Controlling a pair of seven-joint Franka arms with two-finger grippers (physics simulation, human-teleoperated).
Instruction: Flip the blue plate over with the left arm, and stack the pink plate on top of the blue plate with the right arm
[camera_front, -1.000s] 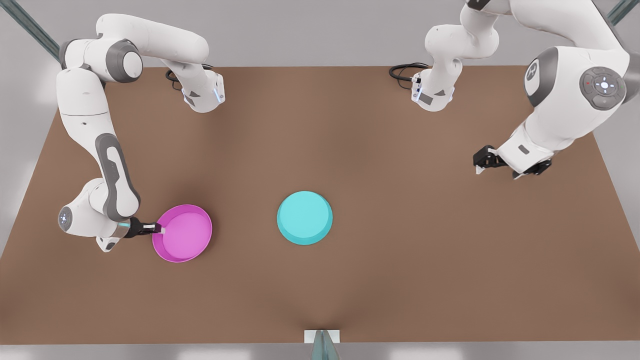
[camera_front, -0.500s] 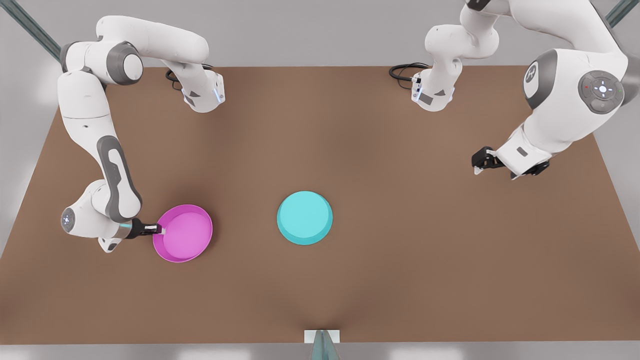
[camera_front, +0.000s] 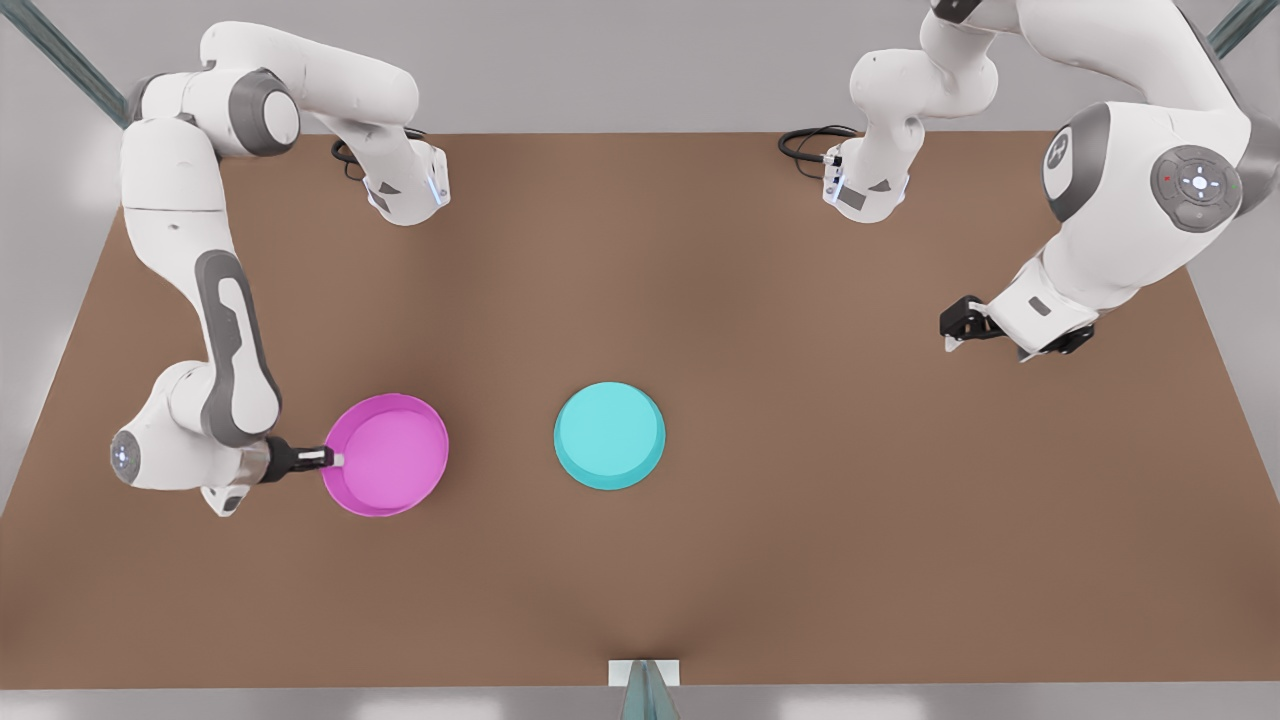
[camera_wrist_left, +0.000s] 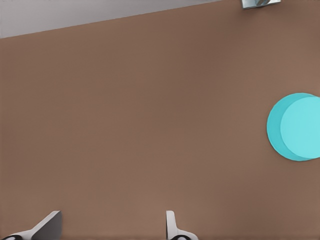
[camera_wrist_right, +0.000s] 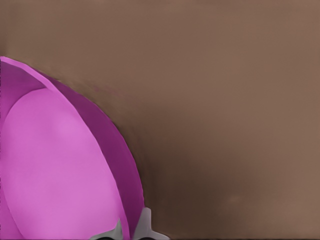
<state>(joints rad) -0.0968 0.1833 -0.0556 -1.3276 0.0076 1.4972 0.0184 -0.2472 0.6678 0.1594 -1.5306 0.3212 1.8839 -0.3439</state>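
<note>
The pink plate (camera_front: 388, 455) sits at the front view's left, its hollow side up and slightly tilted. My right gripper (camera_front: 338, 459) is shut on its rim on the side away from the blue plate. In the right wrist view the two fingertips (camera_wrist_right: 145, 222) pinch the plate's wall (camera_wrist_right: 131, 175). The blue plate (camera_front: 609, 435) lies flat on the table's middle with its flat base up, apart from the pink one. My left gripper (camera_front: 950, 330) hangs far off at the front view's right, open and holding nothing. From that wrist, the open gripper (camera_wrist_left: 111, 222) sees the blue plate (camera_wrist_left: 295, 127) at a distance.
The brown table (camera_front: 780, 560) spreads wide around both plates. Both arm bases (camera_front: 405, 185) stand along the far edge with black cables. A small metal post (camera_front: 643, 685) stands at the middle of the near edge.
The right gripper has carried the pink plate a little toward the blue plate, and the plate looks raised off the table. The left arm has drifted slightly; the blue plate has not moved.
</note>
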